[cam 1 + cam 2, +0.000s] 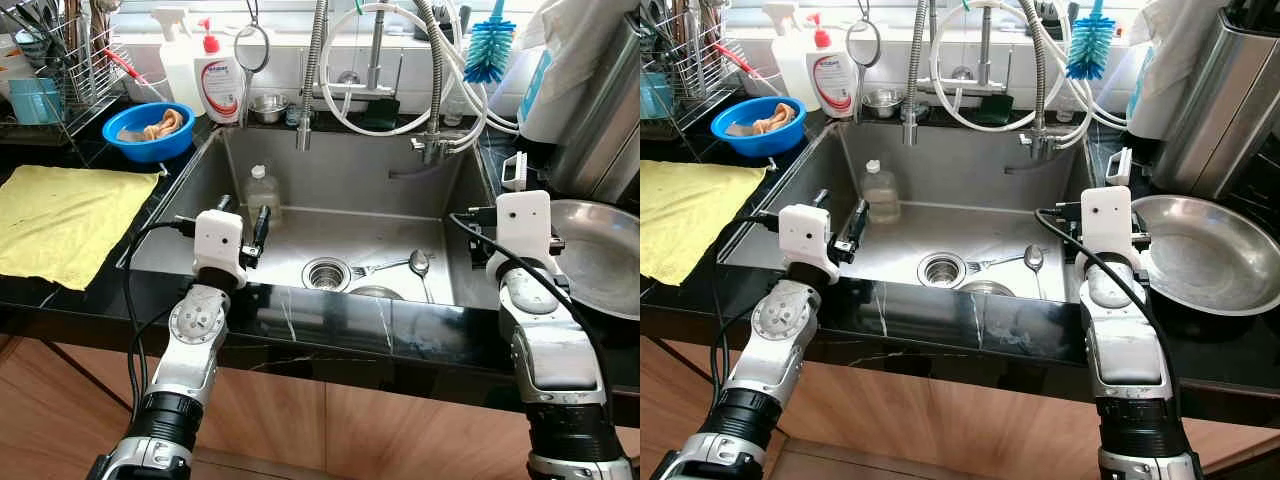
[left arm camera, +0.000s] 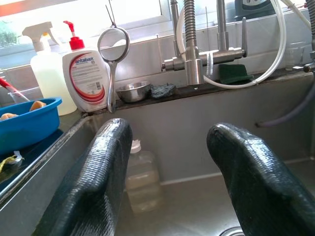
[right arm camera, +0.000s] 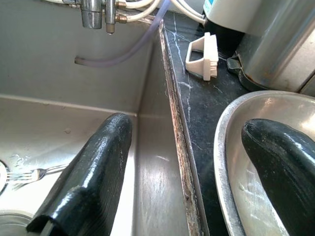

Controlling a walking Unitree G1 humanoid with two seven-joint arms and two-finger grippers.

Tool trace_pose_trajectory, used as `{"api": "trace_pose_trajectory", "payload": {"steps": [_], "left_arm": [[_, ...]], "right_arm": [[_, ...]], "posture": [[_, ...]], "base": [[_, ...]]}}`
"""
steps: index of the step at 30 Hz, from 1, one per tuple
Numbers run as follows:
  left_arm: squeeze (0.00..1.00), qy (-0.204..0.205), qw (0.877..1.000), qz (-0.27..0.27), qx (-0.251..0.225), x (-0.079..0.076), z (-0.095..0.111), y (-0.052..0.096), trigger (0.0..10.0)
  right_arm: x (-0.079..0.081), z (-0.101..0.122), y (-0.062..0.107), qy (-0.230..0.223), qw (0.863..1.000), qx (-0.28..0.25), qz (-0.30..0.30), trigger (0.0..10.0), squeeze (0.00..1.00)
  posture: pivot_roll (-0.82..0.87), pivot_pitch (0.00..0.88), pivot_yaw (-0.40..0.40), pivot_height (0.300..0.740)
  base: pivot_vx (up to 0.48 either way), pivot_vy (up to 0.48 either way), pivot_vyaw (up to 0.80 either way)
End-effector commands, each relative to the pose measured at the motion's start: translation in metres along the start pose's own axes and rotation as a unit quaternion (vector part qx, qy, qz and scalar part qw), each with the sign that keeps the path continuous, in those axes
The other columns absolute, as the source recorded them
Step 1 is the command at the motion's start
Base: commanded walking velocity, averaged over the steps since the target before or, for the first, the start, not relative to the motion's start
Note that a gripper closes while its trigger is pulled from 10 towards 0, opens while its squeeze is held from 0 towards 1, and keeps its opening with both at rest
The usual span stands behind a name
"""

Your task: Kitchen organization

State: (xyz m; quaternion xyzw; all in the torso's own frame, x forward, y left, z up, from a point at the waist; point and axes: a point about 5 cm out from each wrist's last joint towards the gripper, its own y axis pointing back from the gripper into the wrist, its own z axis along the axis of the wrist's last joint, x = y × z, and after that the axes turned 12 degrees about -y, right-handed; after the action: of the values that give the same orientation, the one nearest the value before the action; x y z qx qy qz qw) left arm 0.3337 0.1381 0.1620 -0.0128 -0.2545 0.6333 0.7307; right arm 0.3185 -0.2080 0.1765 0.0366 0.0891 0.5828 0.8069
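A steel sink (image 1: 340, 170) lies in front of me. In it are a spoon (image 1: 419, 263) and a fork (image 1: 375, 268) beside the drain (image 1: 325, 273), and a clear plastic bottle (image 1: 262, 192) stands at its back left. My left gripper (image 2: 170, 162) is open over the sink's left front part, pointing toward the bottle (image 2: 140, 172), with nothing between its fingers. My right gripper (image 3: 182, 162) is open astride the sink's right rim. One finger (image 3: 93, 172) is over the basin and the other (image 3: 285, 167) over a wide steel bowl (image 1: 600, 250) on the counter.
A yellow cloth (image 1: 60, 215) and a blue bowl (image 1: 150, 130) lie on the black counter to the left, with a dish rack (image 1: 55, 70) behind. A soap bottle (image 1: 220, 75), faucet hoses (image 1: 400, 70), a blue brush (image 1: 488, 45) and a white scrub brush (image 1: 513, 170) line the back.
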Motion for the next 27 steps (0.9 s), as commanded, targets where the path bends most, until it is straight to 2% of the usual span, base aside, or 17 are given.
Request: {"api": "trace_pose_trajectory", "payload": {"steps": [1, 9, 10, 11, 27], "left_arm": [[0.0, -0.007, 1.0, -0.006, -0.001, 0.001, 0.0016, -0.0024, 10.0], [0.0, -0.01, 1.0, -0.005, -0.002, 0.0031, 0.0014, -0.0022, 10.0], [0.0, -0.01, 1.0, -0.005, -0.002, 0.0032, 0.0014, -0.0022, 10.0], [0.0, -0.01, 1.0, -0.005, -0.002, 0.0033, 0.0014, -0.0022, 10.0], [0.0, -0.016, 1.0, -0.008, -0.008, 0.0059, 0.0023, -0.0041, 10.0]], "right_arm": [[-0.0029, -0.0014, 0.0003, -0.011, 1.0, 0.008, -0.009, 10.0, 0.0], [-0.0021, -0.0052, -0.0003, -0.027, 0.999, 0.021, -0.007, 10.0, 0.0], [-0.0018, -0.0051, -0.0003, -0.027, 0.999, 0.02, -0.006, 6.5, 0.0], [-0.0012, -0.005, -0.0003, -0.029, 0.999, 0.02, -0.005, 0.0, 0.0], [0.0025, -0.0011, -0.0029, -0.042, 0.999, 0.015, 0.002, 0.0, 0.0]], "posture": [[-0.03, 0.0, 0.03, 0.72], [-0.03, 0.0, 0.028, 0.72], [-0.03, 0.0, 0.028, 0.72], [-0.03, 0.0, 0.028, 0.72], [-0.02, 0.0, 0.023, 0.72]], "base": [[0.0, 0.0, 0.0], [0.0, 0.0, 0.0], [0.0, 0.0, 0.0], [0.0, 0.0, 0.0], [0.0, 0.0, 0.0]]}}
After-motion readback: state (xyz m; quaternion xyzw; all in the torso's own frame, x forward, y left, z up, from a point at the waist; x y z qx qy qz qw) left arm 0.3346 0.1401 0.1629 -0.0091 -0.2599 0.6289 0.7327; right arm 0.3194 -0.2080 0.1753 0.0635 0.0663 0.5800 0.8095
